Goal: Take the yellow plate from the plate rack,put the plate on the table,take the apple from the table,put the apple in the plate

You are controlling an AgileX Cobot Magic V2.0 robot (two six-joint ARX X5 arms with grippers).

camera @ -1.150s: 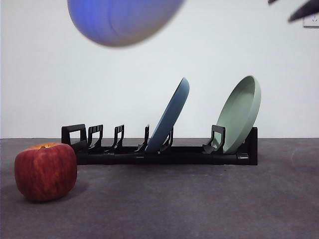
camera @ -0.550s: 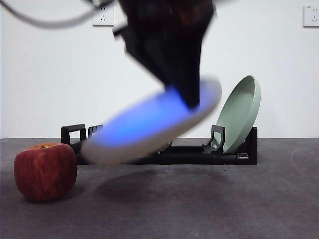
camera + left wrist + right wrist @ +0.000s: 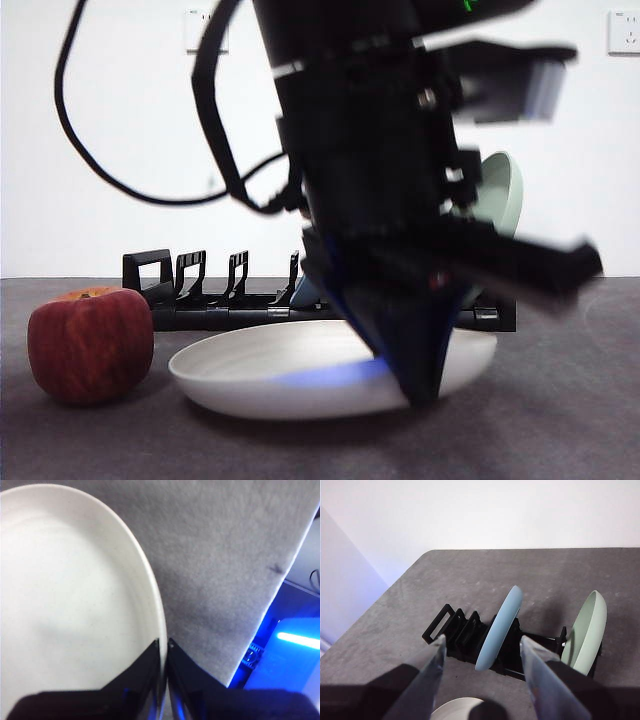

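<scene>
Pinching the rim of the yellow plate, my left gripper has its jaws closed tight on it. I see the plate lying almost flat, bowl side up, on the table in front of the plate rack, with the apple just beside it. My right gripper hangs high above with jaws wide apart.

yellow plate: matte, faintly speckled | table: matte mottled grey | apple: dull streaked skin

Plain white wall with sockets
</scene>
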